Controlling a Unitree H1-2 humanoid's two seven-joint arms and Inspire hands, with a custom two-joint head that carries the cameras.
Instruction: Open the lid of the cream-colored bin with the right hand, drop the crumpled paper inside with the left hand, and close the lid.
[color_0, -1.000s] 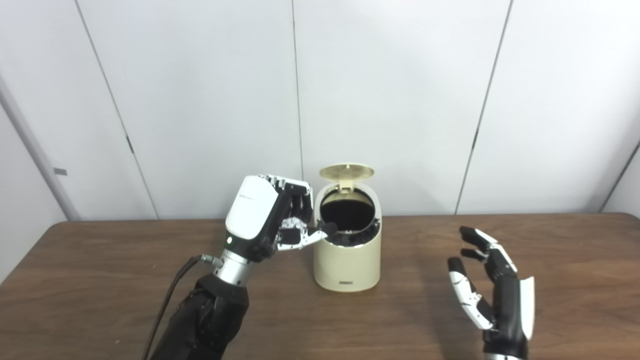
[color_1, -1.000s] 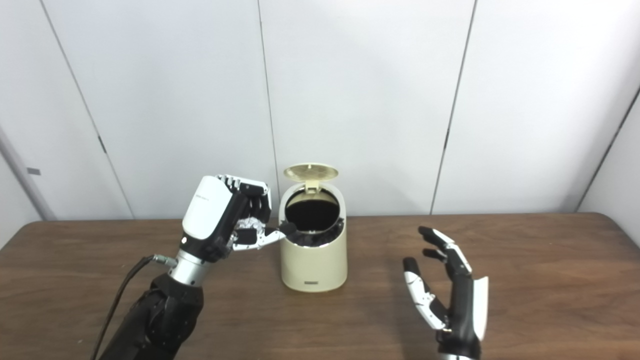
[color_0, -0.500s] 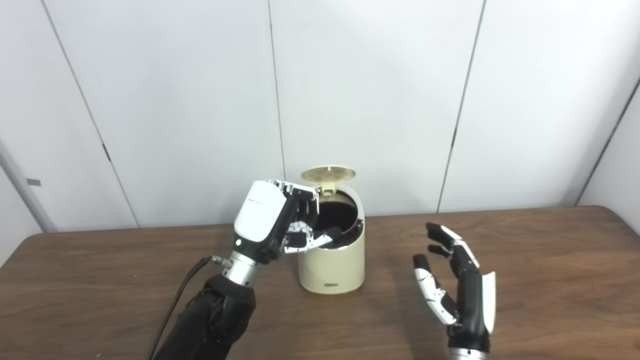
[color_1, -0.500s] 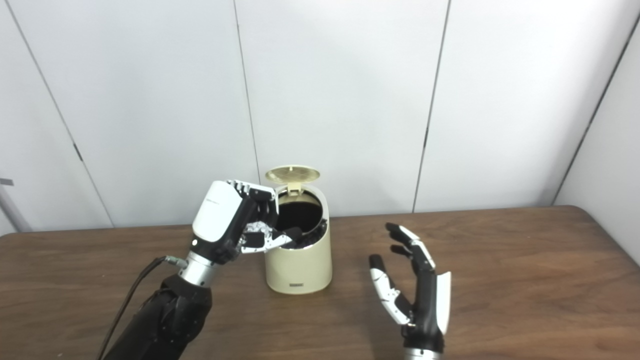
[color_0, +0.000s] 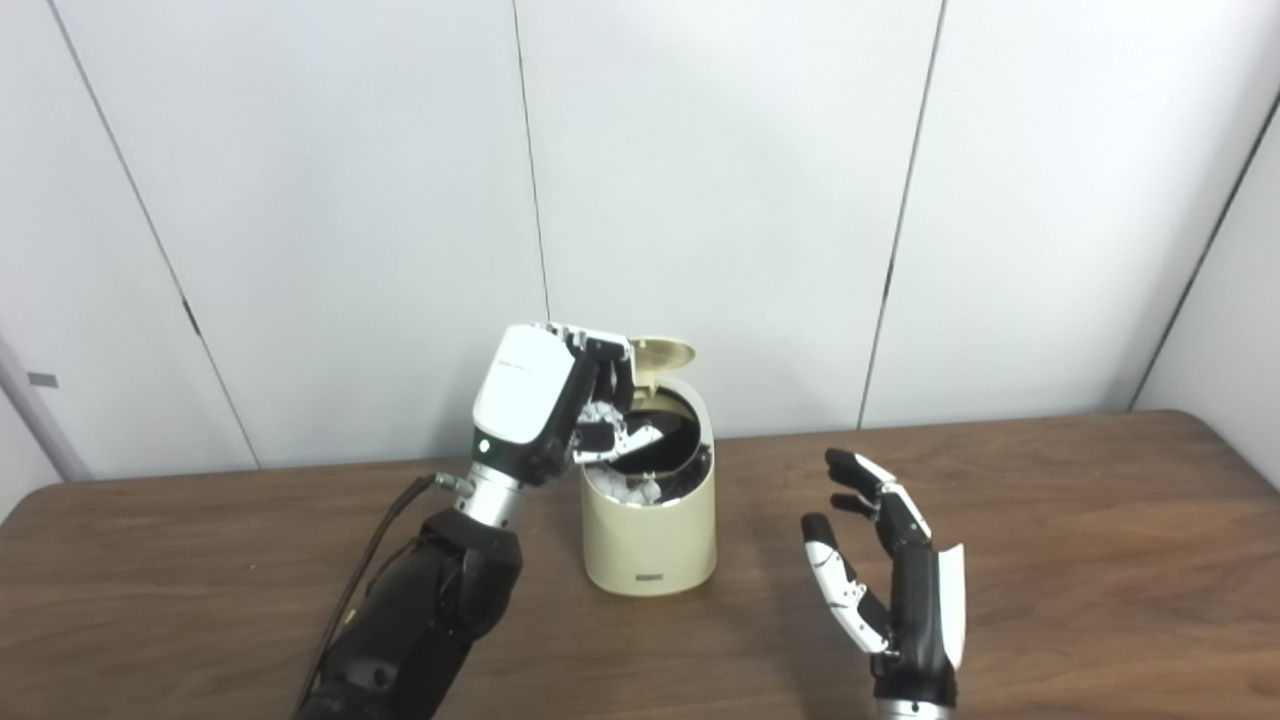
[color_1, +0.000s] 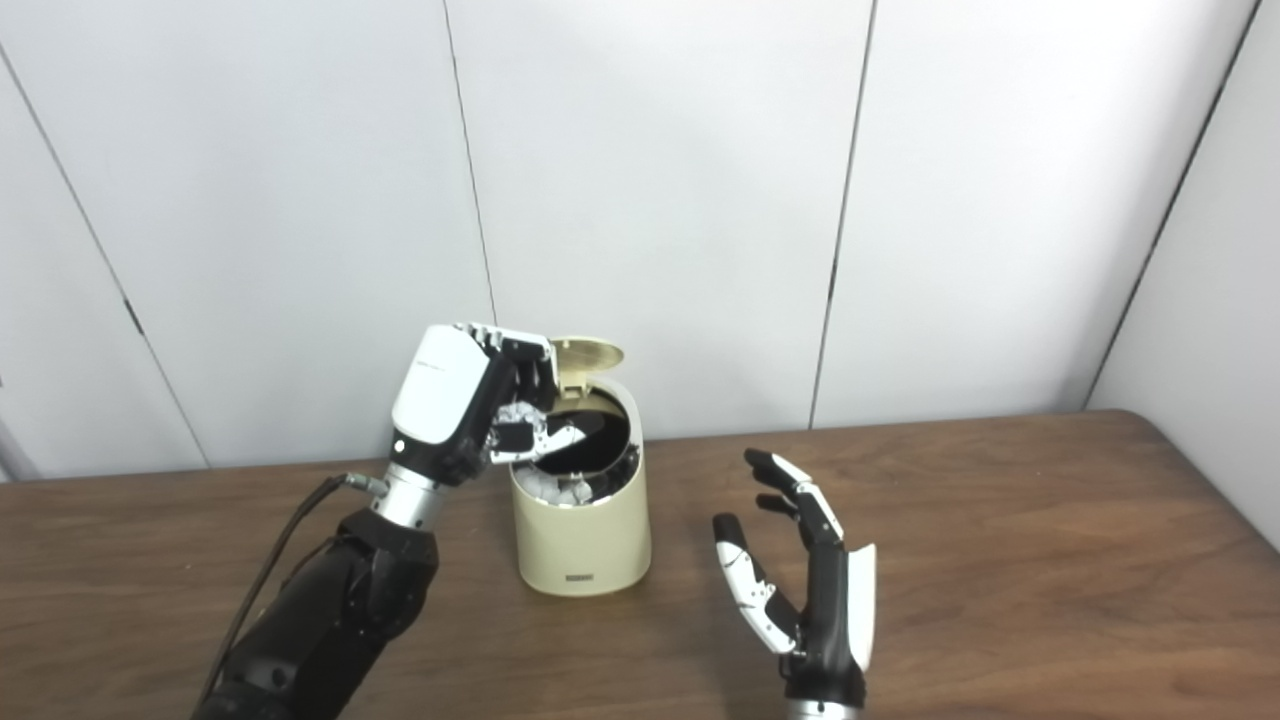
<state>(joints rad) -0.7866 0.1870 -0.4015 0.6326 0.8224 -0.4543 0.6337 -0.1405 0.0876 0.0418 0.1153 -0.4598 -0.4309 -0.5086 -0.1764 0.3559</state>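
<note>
Over open bin (color_0: 650, 530), left hand (color_0: 560, 410), label unreadable

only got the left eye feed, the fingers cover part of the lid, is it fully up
Observer: The right eye view shows more of the lid past the left hand; it stands raised at the back of the bin.
Operator: how far is the right hand from the table edge
Observer: The right eye view shows more of the table along its right edge; the right hand stands open, well inside that edge.
</note>
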